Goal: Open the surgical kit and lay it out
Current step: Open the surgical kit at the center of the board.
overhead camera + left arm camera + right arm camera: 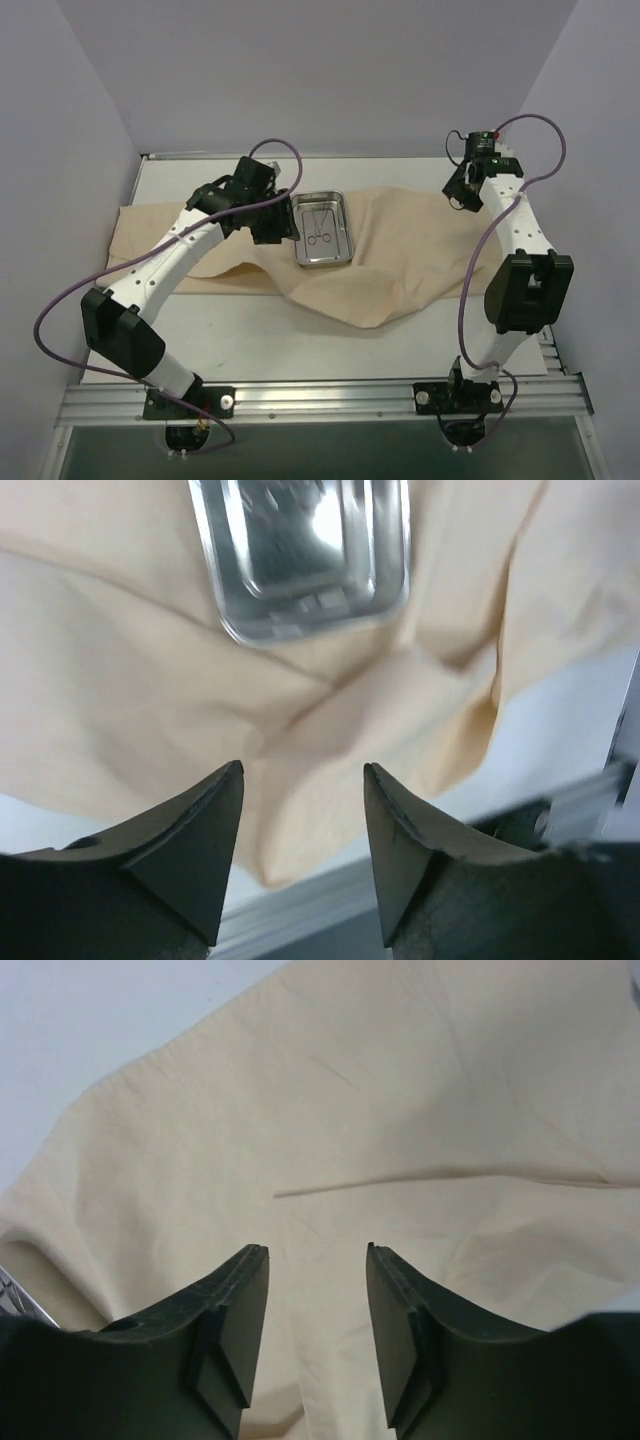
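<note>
The beige cloth wrap [390, 260] lies unfolded across the table, creased and sagging toward the front. The steel tray [322, 229] rests on it, holding one thin scissor-like instrument [318, 226]. My left gripper [272, 222] is open and empty, just left of the tray; its wrist view shows the tray [300, 555] blurred beyond the fingers, over cloth [150, 710]. My right gripper [460, 192] is open and empty above the cloth's back right part; its wrist view shows only cloth [400, 1110] between the fingers.
Purple cables loop off both arms. The metal rail [320, 400] runs along the table's front edge. Walls close in left, right and behind. Bare white table [230, 330] shows in front of the cloth.
</note>
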You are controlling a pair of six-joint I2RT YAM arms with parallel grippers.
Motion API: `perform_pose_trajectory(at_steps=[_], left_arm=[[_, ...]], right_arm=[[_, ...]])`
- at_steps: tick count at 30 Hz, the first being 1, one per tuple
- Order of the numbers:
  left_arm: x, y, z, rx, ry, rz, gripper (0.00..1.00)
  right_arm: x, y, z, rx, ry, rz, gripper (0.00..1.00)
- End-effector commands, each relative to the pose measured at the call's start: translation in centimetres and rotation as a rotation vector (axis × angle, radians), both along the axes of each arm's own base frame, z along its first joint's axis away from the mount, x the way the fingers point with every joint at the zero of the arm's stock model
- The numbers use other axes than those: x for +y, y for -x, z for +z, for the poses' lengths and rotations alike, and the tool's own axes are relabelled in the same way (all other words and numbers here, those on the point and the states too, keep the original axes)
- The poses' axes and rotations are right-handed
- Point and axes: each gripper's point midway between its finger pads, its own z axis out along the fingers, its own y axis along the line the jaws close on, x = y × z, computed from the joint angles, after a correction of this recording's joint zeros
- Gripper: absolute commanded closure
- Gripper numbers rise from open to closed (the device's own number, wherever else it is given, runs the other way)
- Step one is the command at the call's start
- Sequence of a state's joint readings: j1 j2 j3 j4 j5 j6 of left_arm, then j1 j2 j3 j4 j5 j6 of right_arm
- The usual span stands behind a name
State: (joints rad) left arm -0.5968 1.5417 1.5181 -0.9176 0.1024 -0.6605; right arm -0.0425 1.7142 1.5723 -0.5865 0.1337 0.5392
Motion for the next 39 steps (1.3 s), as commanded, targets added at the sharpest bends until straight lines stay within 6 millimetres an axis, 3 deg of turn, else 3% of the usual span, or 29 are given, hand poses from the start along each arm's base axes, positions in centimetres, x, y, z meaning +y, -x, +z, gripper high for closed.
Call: perform_pose_trajectory(at_steps=[1, 3, 4, 5, 8, 10, 11, 14, 15, 16, 18, 19, 20, 21, 24, 25, 28, 32, 37, 39], left_arm=[[6.0, -6.0, -0.2, -0.026, -0.092, 0.147, 0.39], [6.3, -7.3, 0.2, -0.046, -0.07, 0.126, 0.36], [5.3, -7.2, 0.6, -0.048, -0.018, 0.079, 0.36], [4.5, -6.9, 0.7, -0.057, 0.01, 0.037, 0.42], [3.9, -4.8, -1.0, -0.028, 0.009, 0.017, 0.48], [5.9, -4.1, -2.4, 0.017, -0.025, 0.101, 0.45], [8.1, -5.0, -2.9, 0.015, -0.06, 0.176, 0.42], [11.4, -7.4, -3.9, 0.042, -0.12, 0.277, 0.37], [13.7, -8.4, -4.1, 0.051, -0.16, 0.326, 0.33], [14.2, -9.9, -3.2, 0.021, -0.16, 0.339, 0.33], [16.8, -11.7, -5.0, 0.057, -0.22, 0.377, 0.32], [17.5, -13.2, -4.0, 0.038, -0.219, 0.402, 0.31], [18.3, -13.8, -5.9, 0.095, -0.238, 0.421, 0.31], [20.0, -14.4, -6.3, 0.122, -0.23, 0.464, 0.31], [22.3, -16.2, -9.0, 0.193, -0.236, 0.526, 0.31], [24.2, -16.5, -9.7, 0.219, -0.233, 0.568, 0.32], [25.8, -17.5, -12.3, 0.291, -0.225, 0.609, 0.34], [25.5, -18.3, -15.5, 0.369, -0.212, 0.595, 0.37], [25.1, -19.5, -16.9, 0.402, -0.186, 0.578, 0.37], [25.3, -19.0, -18.6, 0.468, -0.218, 0.571, 0.38]], right_arm=[[0.9, -2.3, -3.6, 0.073, -0.02, 0.024, 0.54], [0.6, -4.0, -5.2, 0.101, -0.007, 0.025, 0.45], [0.3, -4.3, -5.7, 0.118, 0.009, 0.02, 0.43], [0.1, -4.4, -6.3, 0.138, 0.015, 0.018, 0.42], [-0.4, -5.4, -8.7, 0.189, 0.033, 0.01, 0.39], [-0.3, -5.9, -9.2, 0.192, 0.033, 0.017, 0.38], [-0.7, -6.0, -9.9, 0.206, 0.048, 0.012, 0.36], [-1.1, -6.5, -11.0, 0.216, 0.06, 0.011, 0.32], [-1.3, -6.4, -11.3, 0.223, 0.064, 0.013, 0.3], [-1.4, -6.5, -11.6, 0.225, 0.065, 0.012, 0.29], [-1.7, -6.6, -12.7, 0.24, 0.069, 0.025, 0.26], [-1.8, -6.7, -12.8, 0.239, 0.072, 0.03, 0.25], [-1.9, -7.0, -13.2, 0.24, 0.076, 0.038, 0.23], [-2.0, -7.1, -13.4, 0.243, 0.081, 0.052, 0.23], [-2.3, -7.5, -14.2, 0.248, 0.079, 0.061, 0.2], [-2.7, -7.5, -14.4, 0.251, 0.074, 0.061, 0.2], [-3.3, -7.9, -15.2, 0.262, 0.085, 0.068, 0.2], [-4.4, -7.6, -17.4, 0.315, 0.078, 0.062, 0.21], [-5.4, -7.2, -19.3, 0.358, 0.084, 0.045, 0.21], [-6.1, -6.9, -20.1, 0.376, 0.085, 0.028, 0.22]])
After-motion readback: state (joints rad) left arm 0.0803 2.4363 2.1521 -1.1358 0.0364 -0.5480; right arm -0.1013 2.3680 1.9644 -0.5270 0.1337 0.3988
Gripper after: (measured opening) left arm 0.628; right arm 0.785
